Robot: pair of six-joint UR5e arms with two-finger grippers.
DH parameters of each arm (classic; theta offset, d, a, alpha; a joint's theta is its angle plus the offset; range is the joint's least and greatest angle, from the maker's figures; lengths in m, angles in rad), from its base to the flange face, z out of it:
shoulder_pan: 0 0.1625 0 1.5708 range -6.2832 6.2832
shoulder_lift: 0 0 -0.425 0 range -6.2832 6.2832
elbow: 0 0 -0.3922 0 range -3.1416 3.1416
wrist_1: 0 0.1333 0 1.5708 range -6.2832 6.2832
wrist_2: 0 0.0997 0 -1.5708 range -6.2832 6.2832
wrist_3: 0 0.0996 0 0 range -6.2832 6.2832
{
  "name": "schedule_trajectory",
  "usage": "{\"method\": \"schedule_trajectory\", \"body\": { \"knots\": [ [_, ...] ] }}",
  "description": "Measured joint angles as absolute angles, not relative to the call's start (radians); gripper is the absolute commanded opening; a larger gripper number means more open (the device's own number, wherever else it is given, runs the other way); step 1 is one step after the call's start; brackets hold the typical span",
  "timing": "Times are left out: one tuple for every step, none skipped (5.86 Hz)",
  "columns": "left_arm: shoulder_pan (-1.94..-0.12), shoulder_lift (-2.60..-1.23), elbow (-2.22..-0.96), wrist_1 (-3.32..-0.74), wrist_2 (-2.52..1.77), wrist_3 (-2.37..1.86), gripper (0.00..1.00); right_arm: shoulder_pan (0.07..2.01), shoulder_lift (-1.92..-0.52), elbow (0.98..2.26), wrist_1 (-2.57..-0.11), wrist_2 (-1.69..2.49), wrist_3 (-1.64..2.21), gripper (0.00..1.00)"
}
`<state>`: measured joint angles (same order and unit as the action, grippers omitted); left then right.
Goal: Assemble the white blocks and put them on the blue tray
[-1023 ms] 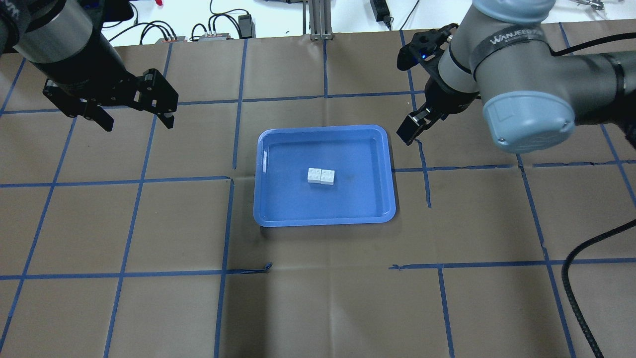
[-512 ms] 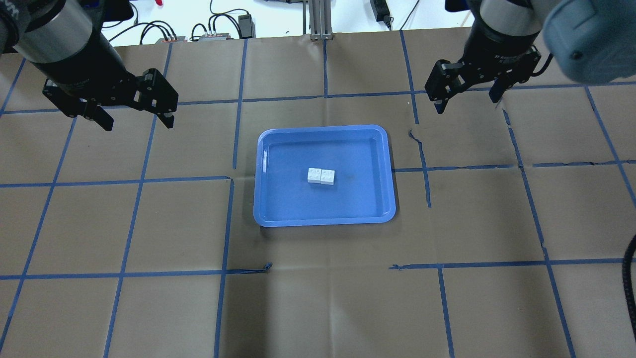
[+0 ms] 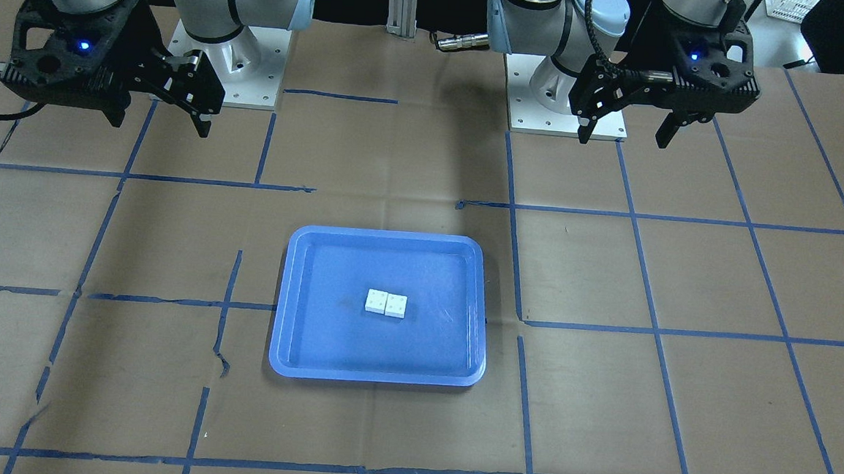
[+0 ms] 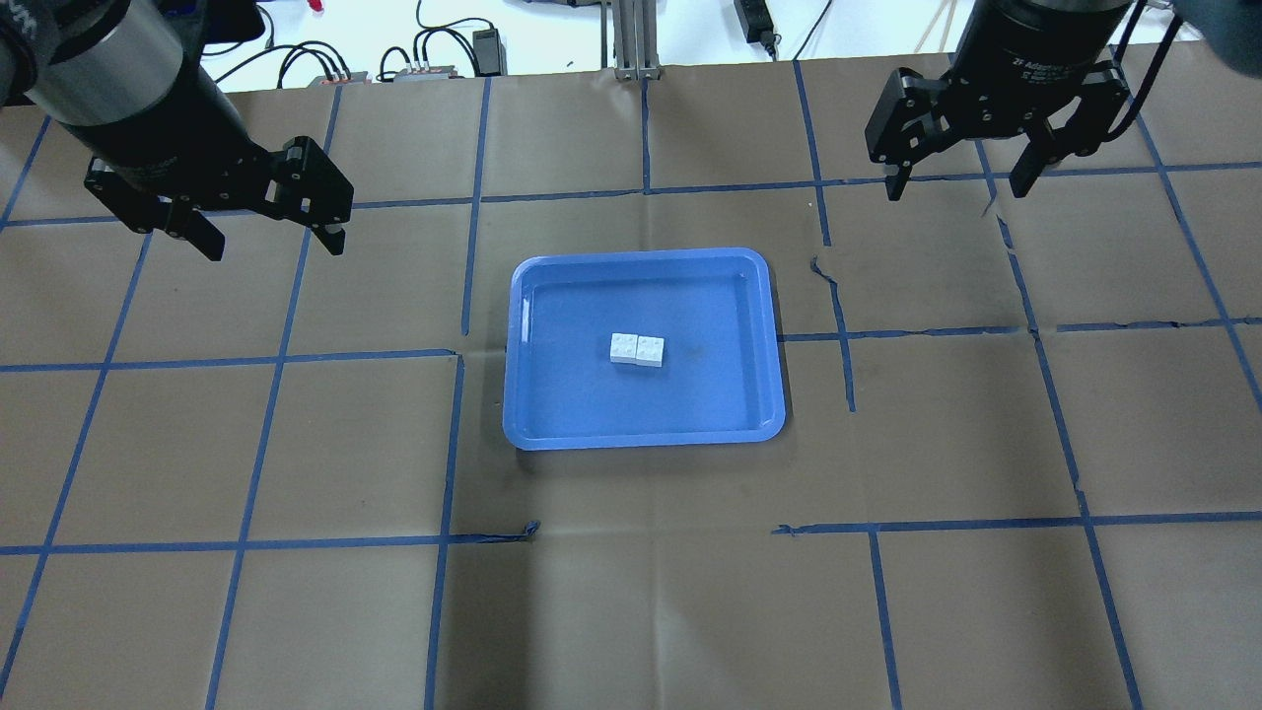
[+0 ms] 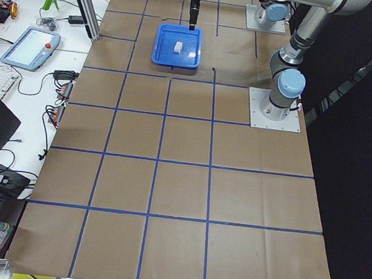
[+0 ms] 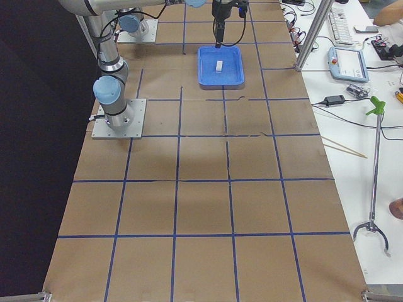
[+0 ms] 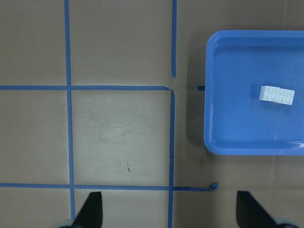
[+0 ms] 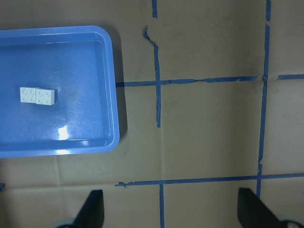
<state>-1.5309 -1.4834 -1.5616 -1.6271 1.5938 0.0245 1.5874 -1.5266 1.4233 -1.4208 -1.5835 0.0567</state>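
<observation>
The two white blocks (image 4: 636, 350) lie side by side, touching, studs up, in the middle of the blue tray (image 4: 572, 409). They also show in the front view (image 3: 386, 303) and in both wrist views (image 7: 277, 94) (image 8: 37, 95). My left gripper (image 4: 274, 242) is open and empty, high above the table to the tray's far left. My right gripper (image 4: 958, 189) is open and empty, high above the table to the tray's far right. Both grippers are well apart from the tray.
The table is covered in brown paper with a grid of blue tape (image 4: 463, 355). Cables and power bricks (image 4: 434, 54) lie past the far edge. An aluminium post (image 4: 631, 39) stands at the far middle.
My right arm has swung away from the tray's far right corner, back and to the right, and its gripper now points straight down. The left arm, the blocks and the tray have not moved.
</observation>
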Motion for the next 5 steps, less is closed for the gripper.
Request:
{"method": "schedule_trajectory", "body": {
  "knots": [
    [-1.531,-1.483,-1.561,-1.627,1.594,0.024,0.99,1.599,-1.523,1.427,-1.419,-1.586,0.063,1.00],
    [-1.531,-1.483,-1.560,-1.627,1.594,0.023,0.99,1.601,-1.519,1.433,-1.421,-1.586,0.060,1.00],
    [-1.531,-1.483,-1.560,-1.627,1.594,0.023,0.99,1.601,-1.517,1.447,-1.427,-1.585,0.057,1.00],
    [-1.531,-1.483,-1.560,-1.628,1.594,0.022,0.99,1.600,-1.517,1.458,-1.432,-1.586,0.058,1.00],
    [-1.531,-1.483,-1.560,-1.628,1.594,0.022,0.99,1.598,-1.518,1.462,-1.436,-1.588,0.058,1.00]
  ]
}}
